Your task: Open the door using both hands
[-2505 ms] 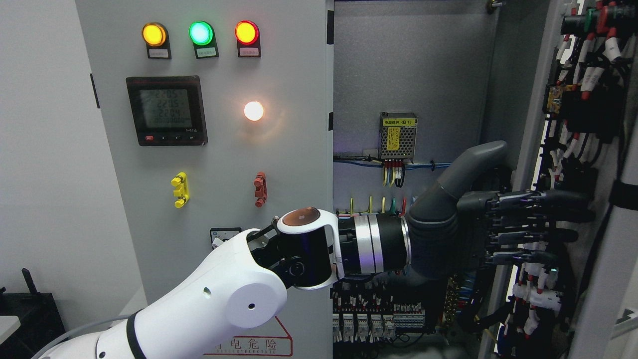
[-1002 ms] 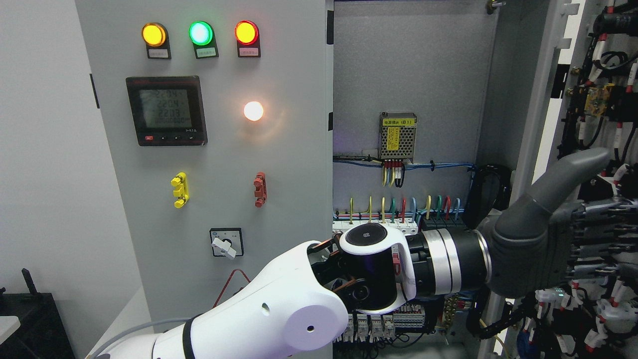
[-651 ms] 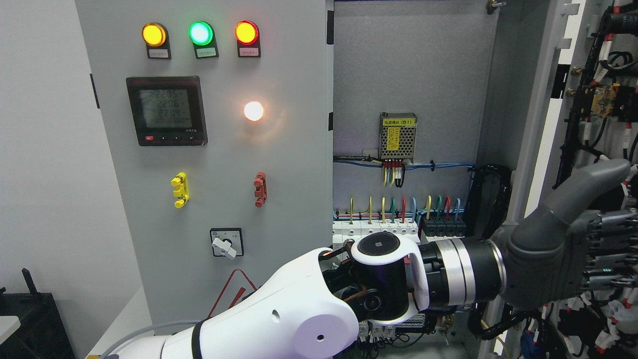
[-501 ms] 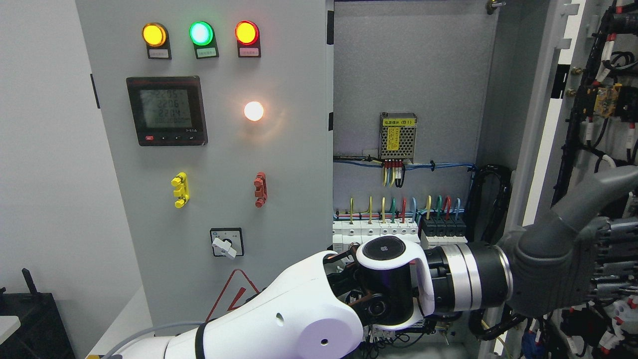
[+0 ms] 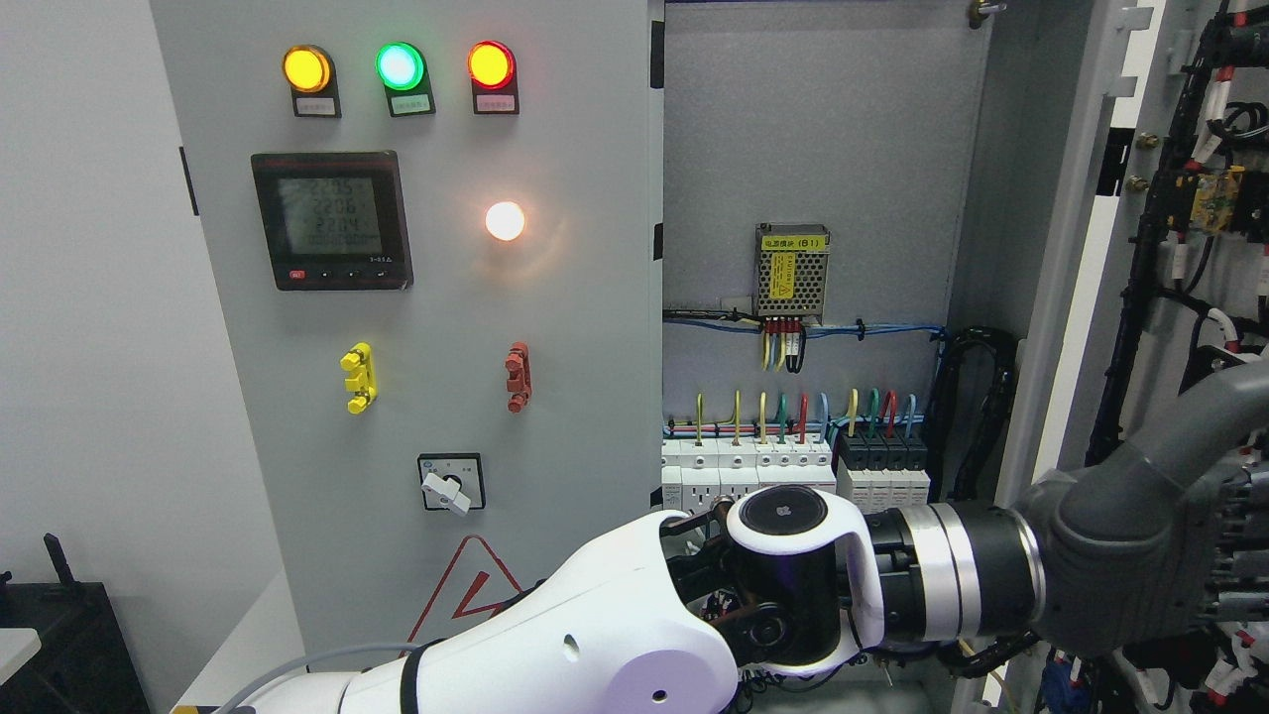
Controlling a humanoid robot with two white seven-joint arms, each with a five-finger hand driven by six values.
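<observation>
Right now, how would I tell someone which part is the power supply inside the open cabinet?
Look inside the open cabinet at its grey back panel. Midway down sits the power supply, a small perforated metal box above the row of white breakers. Only it carries yellow labels.

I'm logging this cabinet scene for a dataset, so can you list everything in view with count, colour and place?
Lamps: three, amber, green, red, top of the left panel.
White lamp: one, lit, panel centre.
Meter: one, black, left of the white lamp.
Handles: two, yellow and red, mid panel.
Switch: one, white knob, low on the panel.
Power supply: one, yellow label, back wall of the open cabinet.
Breakers: one row, white and black, below it.
Door: one, grey, swung open at right, wired inside.
Left arm: white, from lower left.
Left hand: grey, at the door, fingers cut off by the frame.
</observation>
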